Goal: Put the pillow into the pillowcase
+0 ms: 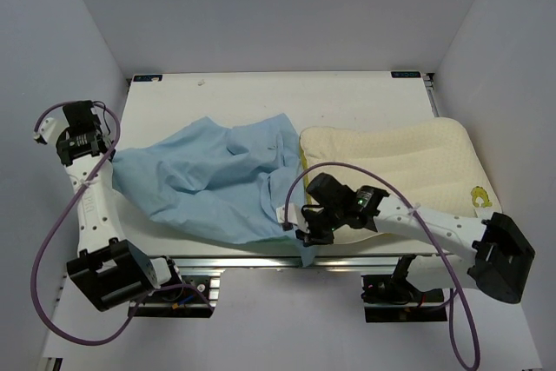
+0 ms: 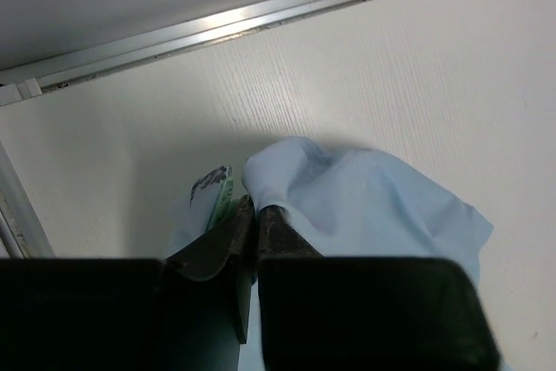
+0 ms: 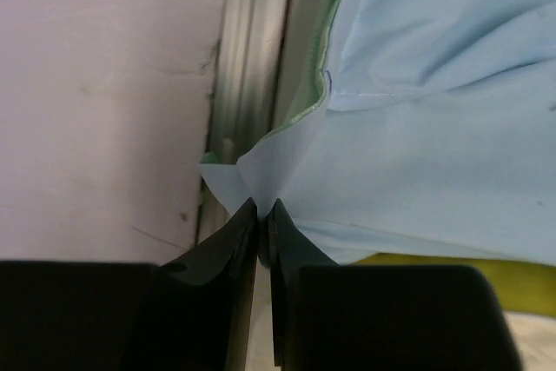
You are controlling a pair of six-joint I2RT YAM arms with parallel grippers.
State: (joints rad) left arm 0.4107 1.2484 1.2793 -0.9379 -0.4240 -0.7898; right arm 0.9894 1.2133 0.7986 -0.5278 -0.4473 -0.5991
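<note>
The light blue pillowcase (image 1: 217,180) lies crumpled across the left and middle of the table. The cream pillow (image 1: 391,158) lies to its right, its left end tucked under the cloth's edge. My left gripper (image 1: 111,155) is shut on the pillowcase's far-left corner (image 2: 347,206); a green patterned lining (image 2: 221,193) shows beside its jaws. At the front edge, my right gripper (image 1: 306,234) is shut on a fold of the pillowcase (image 3: 417,128), near the pillow's front-left corner. A strip of yellow pillow rim (image 3: 452,267) shows under the cloth.
The table's front aluminium rail (image 3: 252,67) runs right beside my right gripper, and cloth hangs over it. Grey walls enclose the table (image 1: 347,102) on three sides. A metal rail (image 2: 261,19) runs along the table edge beyond my left gripper.
</note>
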